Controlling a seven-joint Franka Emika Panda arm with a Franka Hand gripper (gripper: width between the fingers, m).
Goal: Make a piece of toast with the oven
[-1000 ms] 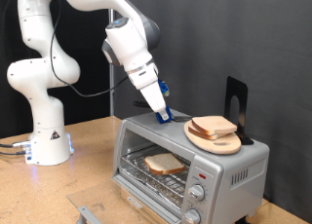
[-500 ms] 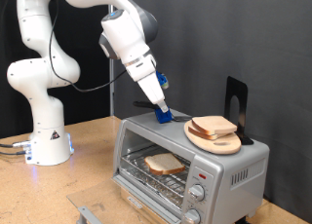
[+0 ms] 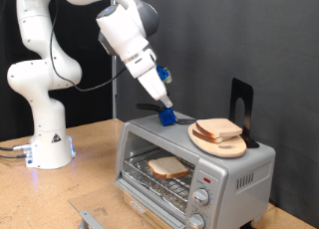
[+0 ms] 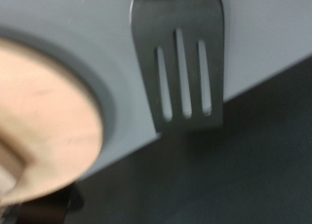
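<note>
I see one piece of toast (image 3: 166, 167) lying flat on the wire rack inside the oven (image 3: 194, 172), door down; I judge it light, soft, crumbly, so best lifted from underneath or pinched lightly at the crust edge; two more slices sit stacked on the wooden plate (image 3: 220, 144) on top of the oven; the gripper (image 3: 166, 115) hangs just above the oven top, beside the plate, jaws open near the black handle of a spatula (image 4: 182, 60), its slotted metal blade showing in the wrist view; no readable brand or writing, only a red mark on the oven front; all on a wooden worktop (image 3: 90, 149).
</note>
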